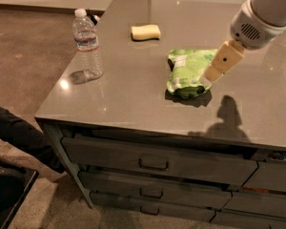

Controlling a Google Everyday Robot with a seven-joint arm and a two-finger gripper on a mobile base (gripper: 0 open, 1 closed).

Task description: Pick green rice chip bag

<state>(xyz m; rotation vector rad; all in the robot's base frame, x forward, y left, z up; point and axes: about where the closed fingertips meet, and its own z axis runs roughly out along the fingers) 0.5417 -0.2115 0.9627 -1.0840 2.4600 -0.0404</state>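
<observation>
Hanging at the right edge of the green chip bag [185, 71], mid-frame on the desk [124, 97], was the claw [211, 77]; whether it was open or closed could not be told.

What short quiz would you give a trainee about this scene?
1. True or false: the bottle lies on its side.
2. Which is nearest the hand, which hangs over the table? A sponge, B bag, C bottle.
3. Fill in: under the table's top are ___.
Key: 1 false, the bottle stands upright. 2 B, the hand is at the bag's edge. 3 drawers.
</observation>
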